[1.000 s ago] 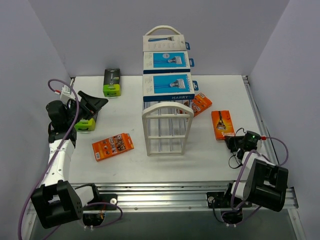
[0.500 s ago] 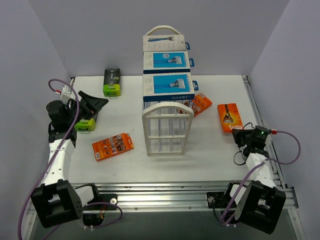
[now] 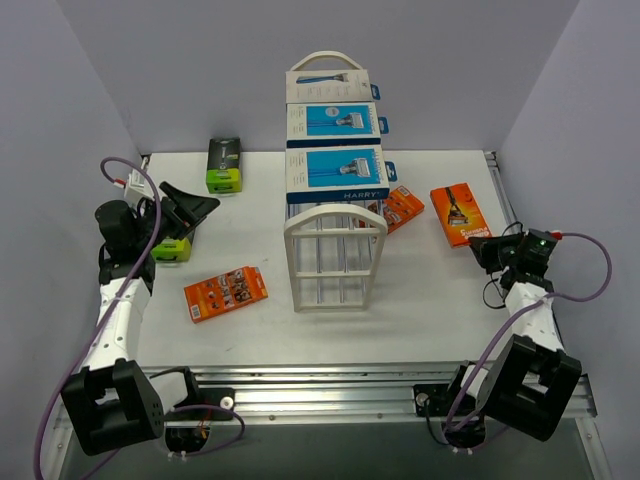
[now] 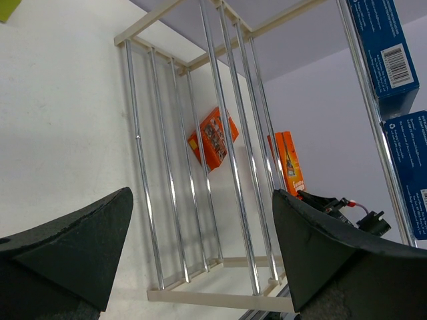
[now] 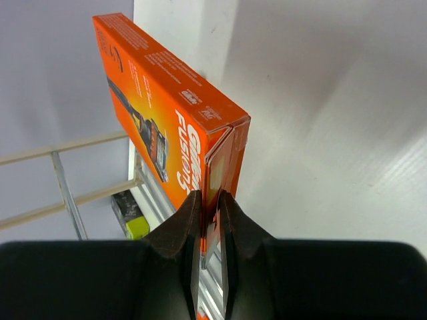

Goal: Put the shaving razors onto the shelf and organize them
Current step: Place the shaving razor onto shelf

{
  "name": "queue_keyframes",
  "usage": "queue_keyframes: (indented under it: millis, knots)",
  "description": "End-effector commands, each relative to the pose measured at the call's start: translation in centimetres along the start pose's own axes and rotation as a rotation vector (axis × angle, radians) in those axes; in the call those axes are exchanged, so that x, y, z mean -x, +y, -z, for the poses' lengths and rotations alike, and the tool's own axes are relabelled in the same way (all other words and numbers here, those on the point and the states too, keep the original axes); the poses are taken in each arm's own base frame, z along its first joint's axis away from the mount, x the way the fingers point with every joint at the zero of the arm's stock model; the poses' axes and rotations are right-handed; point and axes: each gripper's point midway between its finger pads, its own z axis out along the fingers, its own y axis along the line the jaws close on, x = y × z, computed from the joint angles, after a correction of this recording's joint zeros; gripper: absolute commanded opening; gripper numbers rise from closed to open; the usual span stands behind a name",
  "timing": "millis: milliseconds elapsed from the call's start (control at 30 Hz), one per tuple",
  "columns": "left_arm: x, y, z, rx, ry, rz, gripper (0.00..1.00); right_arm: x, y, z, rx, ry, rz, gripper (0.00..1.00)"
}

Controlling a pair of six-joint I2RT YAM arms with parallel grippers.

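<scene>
Now the right gripper [image 3: 480,242] pinches the orange razor box [image 3: 459,212] by its near end, long axis pointing away, right of the shelf [image 3: 335,208], this arm nearer.

The shelf [image 3: 335,262] is standing mid-table [image 3: 420,310], running front to back. Three Harry's boxes [image 3: 333,120] are lying along its top tier, one behind another. Left of it, the front-left box [image 3: 225,293] is lying flat, the left-edge box [image 3: 172,250] is sitting just beneath the left gripper [image 3: 197,220], and the far-left box [image 3: 223,165] is sitting toward the back corner. Right of it, the near-shelf box [image 3: 402,207] is lying against its bars. Further right, the Fusion box [image 3: 459,212] is being pinched at its near end by the right gripper [image 3: 487,246].
</scene>
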Motion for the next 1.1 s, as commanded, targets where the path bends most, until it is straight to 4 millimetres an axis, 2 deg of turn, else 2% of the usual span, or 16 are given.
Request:
queue_keyframes:
  millis: [0, 100, 200, 267, 333, 433, 567, 700, 900, 1067]
  knots:
    - [0.3, -1.4, -0.2, -0.056, -0.007, -0.057, 0.94, 0.2, 4.5, -0.1, 0.145, 0.066, 0.064, 0.0]
    - [0.2, -1.2, -0.3, -0.052, 0.002, -0.053, 0.94, -0.2, 6.2, -0.6, 0.172, 0.113, 0.106, 0.0]
    - [0.1, -1.1, -0.5, -0.055, 0.012, -0.043, 0.94, -1.5, 7.6, -1.2, 0.197, 0.164, 0.163, 0.0]
    - [0.0, -1.0, -0.6, -0.058, 0.016, -0.042, 0.94, -2.1, 9.3, -1.3, 0.228, 0.183, 0.196, 0.0]
    - [0.0, -1.0, -0.6, -0.06, 0.016, -0.04, 0.94, -2.1, 10.9, -1.3, 0.259, 0.181, 0.212, 0.0]
    - [-0.1, -1.0, -0.7, -0.061, 0.021, -0.041, 0.94, -1.9, 11.9, -1.3, 0.277, 0.185, 0.227, 0.0]
    - [-0.2, -1.0, -0.8, -0.064, 0.026, -0.035, 0.94, -1.9, 14.4, -1.3, 0.325, 0.217, 0.273, 0.0]
    - [-0.3, -1.1, -0.9, -0.071, 0.029, -0.031, 0.94, -3.5, 15.9, -2.6, 0.332, 0.26, 0.312, 0.0]
    - [-0.4, -1.1, -0.9, -0.074, 0.034, -0.027, 0.94, -5.9, 18.8, -3.1, 0.386, 0.331, 0.358, 0.0]
    - [-0.3, -1.1, -0.9, -0.074, 0.032, -0.027, 0.94, -8.8, 19.9, -3.0, 0.407, 0.401, 0.438, 0.0]
